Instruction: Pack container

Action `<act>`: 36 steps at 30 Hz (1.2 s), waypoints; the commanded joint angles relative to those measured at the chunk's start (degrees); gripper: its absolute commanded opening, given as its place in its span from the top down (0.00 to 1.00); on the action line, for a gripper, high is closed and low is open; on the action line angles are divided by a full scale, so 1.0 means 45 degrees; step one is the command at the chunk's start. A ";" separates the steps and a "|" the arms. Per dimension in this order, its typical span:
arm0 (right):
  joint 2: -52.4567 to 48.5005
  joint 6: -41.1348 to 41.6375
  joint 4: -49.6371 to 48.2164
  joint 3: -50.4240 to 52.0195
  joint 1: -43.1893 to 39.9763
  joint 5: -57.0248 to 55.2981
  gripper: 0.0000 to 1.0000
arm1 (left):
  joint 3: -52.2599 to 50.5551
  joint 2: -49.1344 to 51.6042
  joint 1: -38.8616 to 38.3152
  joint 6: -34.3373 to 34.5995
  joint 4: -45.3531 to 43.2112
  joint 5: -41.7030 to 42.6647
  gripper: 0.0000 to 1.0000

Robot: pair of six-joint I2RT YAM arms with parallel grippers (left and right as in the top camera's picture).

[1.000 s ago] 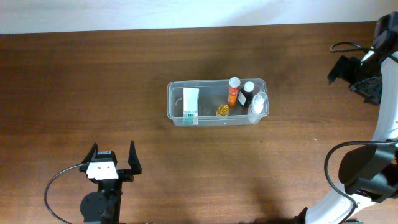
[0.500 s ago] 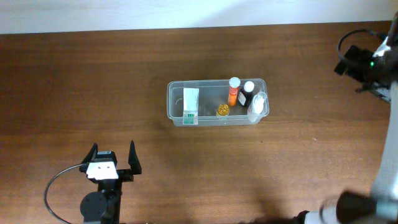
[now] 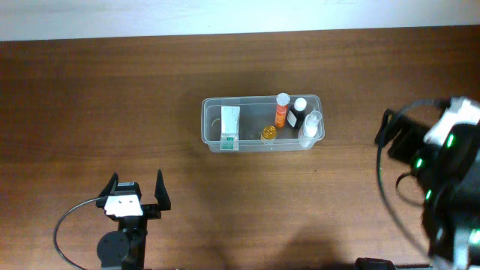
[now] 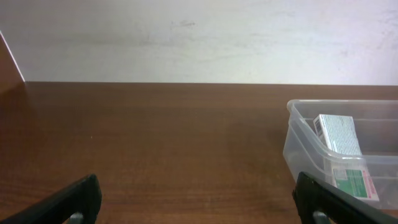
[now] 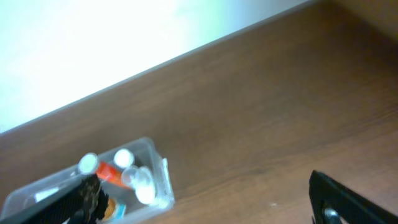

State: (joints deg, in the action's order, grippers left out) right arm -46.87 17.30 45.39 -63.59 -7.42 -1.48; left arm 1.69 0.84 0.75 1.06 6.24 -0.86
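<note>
1. The container [image 3: 253, 118] is being observed resting on the table [image 3: 90, 97], near the table's middle, with its long side running left to right.
2. A white-and-green box [image 3: 230, 127] is being seen standing inside the container's left half.
3. At the container's right end, an orange bottle [image 3: 281, 109], a dark bottle with a white cap [image 3: 298, 112] and a clear bottle [image 3: 310, 127] are being seen clustered close together. A small yellow item [image 3: 268, 134] is lying just beside them, on the box's side.
4. The left gripper [image 3: 136, 181] is being held with its fingers spread wide and nothing between them. It is being kept low over the table, well apart from the container.
5. The right gripper [image 5: 208, 202] is likewise being held spread and empty. In its wrist view the container's bottle end is being seen beyond one finger.
6. The right arm [image 3: 439, 161] is being rendered blurred in the overhead view, to the right of the container and apart from it.
</note>
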 commanded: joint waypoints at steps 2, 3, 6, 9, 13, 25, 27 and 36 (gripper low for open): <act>0.2633 -0.0121 -0.1345 0.2686 0.0481 -0.0151 0.02 | -0.0117 -0.0121 0.0058 -0.0199 -0.0049 0.0141 0.01; 0.3181 -0.0155 -0.1695 0.3254 0.0544 -0.0141 0.02 | -0.0117 -0.0121 0.0058 -0.0199 -0.0049 0.0141 0.01; 0.5076 -0.0219 -0.2871 0.5212 0.0729 -0.0107 0.02 | -0.0117 -0.0121 0.0058 -0.0199 -0.0049 0.0141 0.01; 0.6659 -0.0214 -0.3842 0.6834 0.0894 -0.0102 0.02 | -0.0117 -0.0121 0.0058 -0.0199 -0.0049 0.0141 0.00; 0.8369 -0.0209 -0.4872 0.8655 0.1103 -0.0107 0.02 | -0.0117 -0.0121 0.0058 -0.0199 -0.0049 0.0141 0.01; 1.0375 -0.2327 -0.8092 1.2099 0.1234 0.1059 0.02 | -0.0117 -0.0121 0.0058 -0.0199 -0.0049 0.0141 0.01; 1.0375 -0.2327 -0.8446 1.2424 0.1234 0.1054 0.02 | -0.0117 -0.0121 0.0058 -0.0199 -0.0049 0.0141 0.01; 1.0375 -0.2327 -0.9957 1.3274 0.1234 0.1054 0.02 | -0.0117 -0.0121 0.0058 -0.0199 -0.0049 0.0141 0.00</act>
State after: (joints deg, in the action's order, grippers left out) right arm -0.82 7.49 2.00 -5.23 -2.50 2.63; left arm 1.69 0.84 0.73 1.06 6.26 -0.84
